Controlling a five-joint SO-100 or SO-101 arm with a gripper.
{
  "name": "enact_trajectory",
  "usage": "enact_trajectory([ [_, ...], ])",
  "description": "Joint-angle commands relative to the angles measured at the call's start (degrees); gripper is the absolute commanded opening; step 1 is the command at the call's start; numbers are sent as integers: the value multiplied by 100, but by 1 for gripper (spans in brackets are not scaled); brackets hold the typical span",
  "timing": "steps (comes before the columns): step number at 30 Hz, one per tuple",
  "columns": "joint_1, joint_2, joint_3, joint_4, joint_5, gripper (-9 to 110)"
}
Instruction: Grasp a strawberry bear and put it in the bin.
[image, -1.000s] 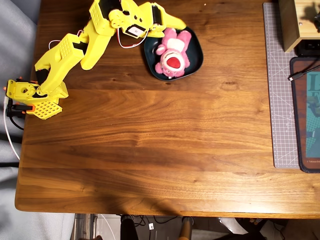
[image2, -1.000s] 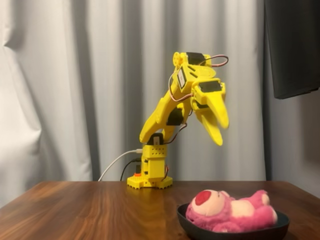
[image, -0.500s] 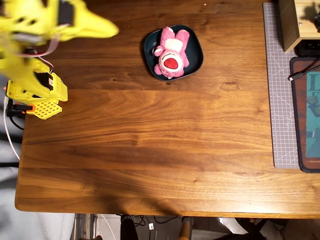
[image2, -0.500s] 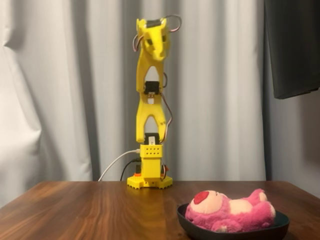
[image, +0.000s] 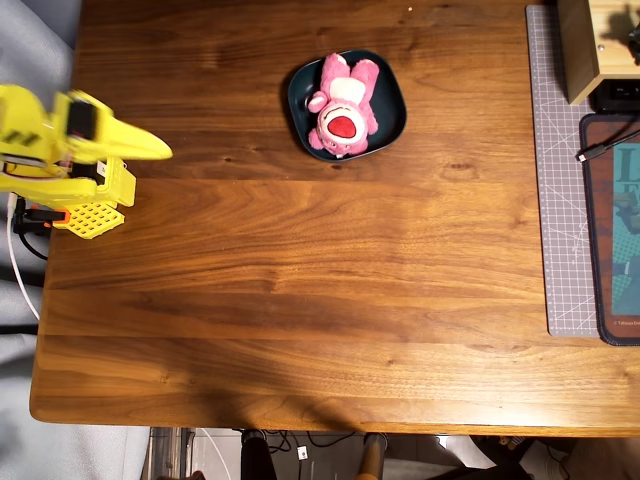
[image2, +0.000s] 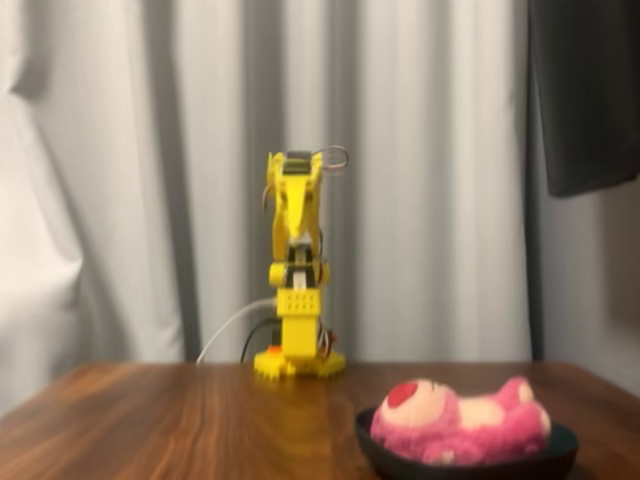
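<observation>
The strawberry bear (image: 342, 105) is a pink plush with a white belly and a red nose. It lies on its back inside the dark teal bin (image: 392, 95) at the back middle of the wooden table. In the fixed view the bear (image2: 460, 420) rests in the bin (image2: 545, 462) at the lower right. My yellow gripper (image: 160, 150) is at the table's left edge, far from the bin. Its jaws look closed to a single point and hold nothing. In the fixed view the arm (image2: 298, 270) stands folded upright over its base.
A tan wooden box (image: 585, 45) stands at the back right corner. A grey cutting mat (image: 560, 200) and a dark pad (image: 612, 240) with a black cable (image: 600, 148) lie along the right edge. White curtains (image2: 120, 180) hang behind the arm.
</observation>
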Motion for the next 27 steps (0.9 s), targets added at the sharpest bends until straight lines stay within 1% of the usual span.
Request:
enact_trajectory([
  [1, 132, 519, 1090, -211, 26, 0],
  [4, 360, 527, 1767, -299, 35, 0],
  [10, 325, 527, 2830, -299, 62, 0],
  [14, 97, 527, 2839, -176, 202, 0],
  [27, 0, 527, 2839, -193, 202, 0],
])
